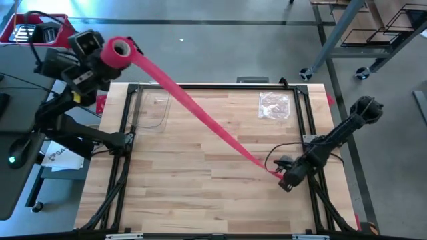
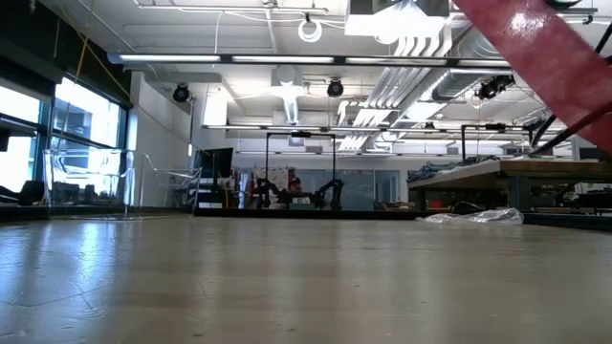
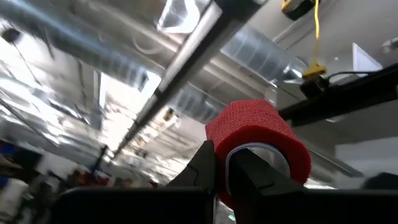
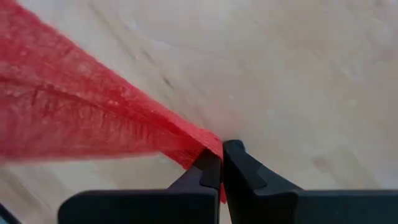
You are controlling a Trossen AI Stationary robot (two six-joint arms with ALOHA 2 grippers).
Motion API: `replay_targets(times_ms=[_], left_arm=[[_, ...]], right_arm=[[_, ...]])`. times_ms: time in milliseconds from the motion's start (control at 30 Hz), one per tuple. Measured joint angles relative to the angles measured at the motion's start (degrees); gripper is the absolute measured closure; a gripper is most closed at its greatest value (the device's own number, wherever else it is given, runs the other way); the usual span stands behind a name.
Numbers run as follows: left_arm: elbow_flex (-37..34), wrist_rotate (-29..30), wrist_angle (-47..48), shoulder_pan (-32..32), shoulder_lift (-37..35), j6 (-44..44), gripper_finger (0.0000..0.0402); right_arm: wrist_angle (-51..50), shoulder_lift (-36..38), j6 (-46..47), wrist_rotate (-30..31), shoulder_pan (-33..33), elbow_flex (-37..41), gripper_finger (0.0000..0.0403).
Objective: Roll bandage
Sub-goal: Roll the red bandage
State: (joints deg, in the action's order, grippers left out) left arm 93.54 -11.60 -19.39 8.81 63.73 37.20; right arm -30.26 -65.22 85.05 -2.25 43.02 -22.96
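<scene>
From above you see the bandage stretched over the table between both arms. The left gripper pinches the roll's wall, held high; the right gripper pinches the strip's free end, low over the wood. Both the high and low views show the plastic bag behind.

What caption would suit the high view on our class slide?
Left hand holds the bandage roll aloft; right hand pinches its free end, stretching the strip across the table.
</scene>
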Motion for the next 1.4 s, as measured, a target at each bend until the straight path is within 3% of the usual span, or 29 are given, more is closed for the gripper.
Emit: replay_targets(times_ms=[167,300,700,967,1233,1400], left_arm=[[0.0,8.1,-0.5,0.2,-0.5,-3.2,0.0387],[0.0,12.5,0.3,0.2,-0.9,-10.9,0.0387],[0.0,30.6,16.6,0.2,-1.1,-31.2,0.0387],[0.0,37.5,15.2,0.1,-1.1,-34.0,0.0387],[0.0,50.2,17.9,0.1,-1.4,-38.4,0.0387],[0.1,50.1,18.6,0.1,-0.8,-37.9,0.0387]], right_arm=[[1.9,0.0,-0.5,1.7,1.6,0.0,0.0403],[3.5,0.0,-0.6,1.8,2.7,0.0,0.0403],[8.7,-0.1,-1.1,2.1,7.7,0.1,0.0403],[9.3,-0.1,2.8,3.3,13.1,0.1,0.0403],[12.7,-0.1,8.0,4.8,16.7,0.1,0.0403],[15.2,-0.1,10.0,7.2,17.0,-0.4,0.0403]])
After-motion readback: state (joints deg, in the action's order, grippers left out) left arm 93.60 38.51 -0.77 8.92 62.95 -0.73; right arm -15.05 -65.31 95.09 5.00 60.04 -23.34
